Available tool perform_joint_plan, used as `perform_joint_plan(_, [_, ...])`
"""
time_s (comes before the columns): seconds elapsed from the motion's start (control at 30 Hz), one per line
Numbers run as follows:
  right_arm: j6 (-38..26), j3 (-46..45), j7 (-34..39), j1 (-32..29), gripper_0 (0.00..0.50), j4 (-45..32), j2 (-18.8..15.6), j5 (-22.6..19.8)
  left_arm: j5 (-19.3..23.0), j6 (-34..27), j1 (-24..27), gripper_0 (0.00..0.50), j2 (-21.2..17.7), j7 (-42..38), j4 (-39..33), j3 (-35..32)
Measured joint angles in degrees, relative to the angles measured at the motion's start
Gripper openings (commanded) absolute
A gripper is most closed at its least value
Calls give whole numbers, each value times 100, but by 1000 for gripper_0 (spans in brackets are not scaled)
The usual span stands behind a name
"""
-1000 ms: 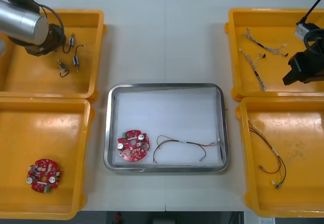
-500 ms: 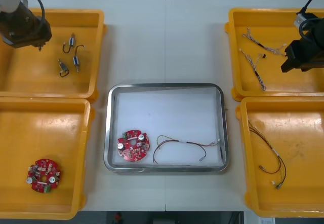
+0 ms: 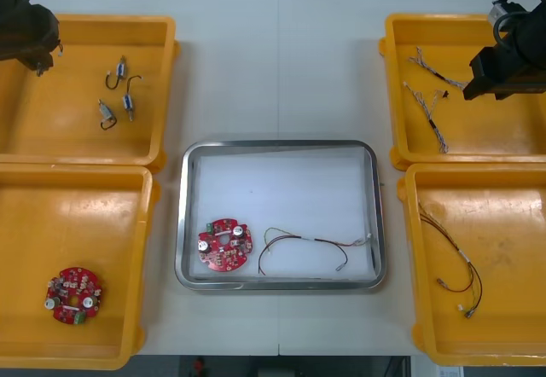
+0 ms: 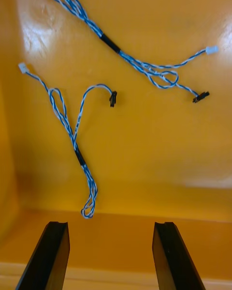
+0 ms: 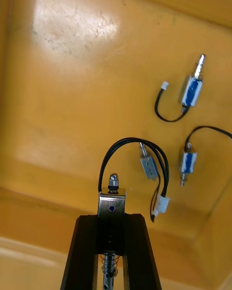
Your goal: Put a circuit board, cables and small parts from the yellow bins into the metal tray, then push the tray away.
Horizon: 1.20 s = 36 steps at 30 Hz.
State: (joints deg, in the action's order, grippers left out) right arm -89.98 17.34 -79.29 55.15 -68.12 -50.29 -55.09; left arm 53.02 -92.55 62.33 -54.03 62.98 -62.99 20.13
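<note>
You're at an electronics assembly bench. Yellow bins [image 3: 162, 87] at the frame's left and right hold red circuit boards [image 3: 75, 294], cables [image 4: 79, 157] and small metal parts [image 3: 129, 102] beside a central metal tray [image 3: 277, 146].

circuit board [image 3: 224, 245] left of cable [image 3: 320, 241], both in tray [image 3: 279, 145]

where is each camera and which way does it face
Front: above the arms, looking steeply down at the table; left gripper and right gripper show at its far corners.
Left wrist: on the left arm, facing a bin; fingers shut on a small metal part.
Right wrist: on the right arm, facing two cables; fingers open.
Shared: front and right wrist show those cables.
</note>
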Motion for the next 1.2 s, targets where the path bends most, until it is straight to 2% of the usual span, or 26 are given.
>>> perform_joint_plan(0.13, [245,12,-209,131,500,310,109,133,194,-291,2,0,-67,-8,-221,-55])
perform_joint_plan(0.3, [642,21,-1490,332,500,854,223,257,220,-513,0,0,-65,-353,-580,-55])
perform_joint_plan(0.4, [967,21,-1850,466,500,1240,304,338,137,-558,-30,0,-37,-1109,-956,-55])
perform_joint_plan(0.57, [1602,21,-2535,684,500,1935,462,384,-28,-566,-250,0,31,-2805,-1793,-55])
perform_joint_plan(0.63, [1818,22,-2887,749,500,2160,520,395,-35,-578,-334,0,68,-3115,-2017,-55])
perform_joint_plan(0.83, [2509,22,-3372,901,500,2758,720,486,-139,-719,-561,0,265,-3050,-2659,-55])
perform_joint_plan(0.97, [2772,52,-3988,972,500,2993,844,543,-312,-815,-827,0,453,-3052,-3251,-69])
perform_joint_plan(1.2, [3408,623,-4058,1014,500,3038,956,611,-698,-1276,-1351,0,901,-3311,-4264,-94])
